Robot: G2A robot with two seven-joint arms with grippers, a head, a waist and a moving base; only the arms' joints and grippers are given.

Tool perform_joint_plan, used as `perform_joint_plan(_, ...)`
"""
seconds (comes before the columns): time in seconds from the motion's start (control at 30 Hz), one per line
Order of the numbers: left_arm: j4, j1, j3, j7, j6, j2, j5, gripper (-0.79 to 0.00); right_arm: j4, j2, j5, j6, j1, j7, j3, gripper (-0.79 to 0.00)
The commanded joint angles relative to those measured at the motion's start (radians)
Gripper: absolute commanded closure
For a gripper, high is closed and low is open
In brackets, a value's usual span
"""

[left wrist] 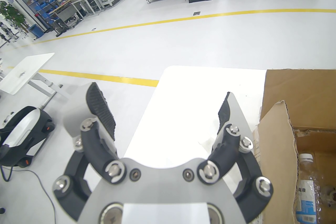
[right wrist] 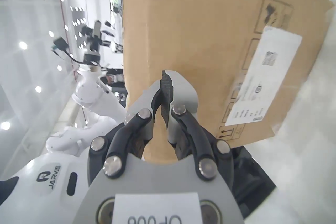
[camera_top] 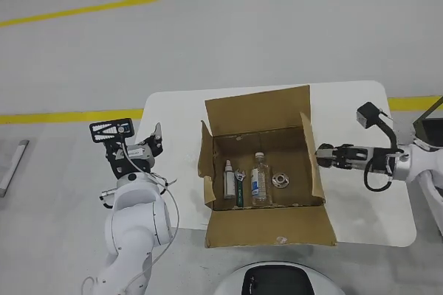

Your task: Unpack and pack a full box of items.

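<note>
An open cardboard box (camera_top: 262, 110) stands in the middle of the white table (camera_top: 177, 110). Inside lie a small spray bottle (camera_top: 229, 179), a green-handled tool (camera_top: 240, 188), a clear plastic bottle (camera_top: 260, 181) and a round metal part (camera_top: 281, 179). My right gripper (camera_top: 319, 155) is at the box's right side, shut on nothing, its own tips at the outer face of the right flap (right wrist: 197, 25). My left gripper (left wrist: 162, 109) hovers open and holding nothing at the table's left edge (camera_top: 136, 136), beside the box wall (left wrist: 288, 93).
The box's front flap (camera_top: 269, 227) lies flat toward me and the left flap (camera_top: 207, 158) stands torn. Bare tabletop lies to the right of the box (camera_top: 369, 199) and on its left (left wrist: 197, 83). A white label (right wrist: 262, 72) is stuck on the box's outer wall.
</note>
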Motion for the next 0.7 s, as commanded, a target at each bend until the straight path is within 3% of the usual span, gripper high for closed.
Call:
perform_joint_plan(0.0, 0.000, 0.000, 0.000, 0.000, 0.000, 0.000, 0.000, -0.785, -0.016, 0.002, -0.082, 0.009, 0.030, 0.031, -0.060, 0.000)
perform_joint_plan(0.27, 0.000, 0.000, 0.000, 0.000, 0.000, 0.000, 0.000, -0.785, -0.019, 0.004, -0.295, 0.054, 0.132, 0.108, -0.218, 0.000)
perform_joint_plan(0.67, 0.000, 0.000, 0.000, 0.000, 0.000, 0.000, 0.000, -0.785, 0.000, 0.004, -0.345, 0.099, 0.196, 0.107, -0.289, 0.000)
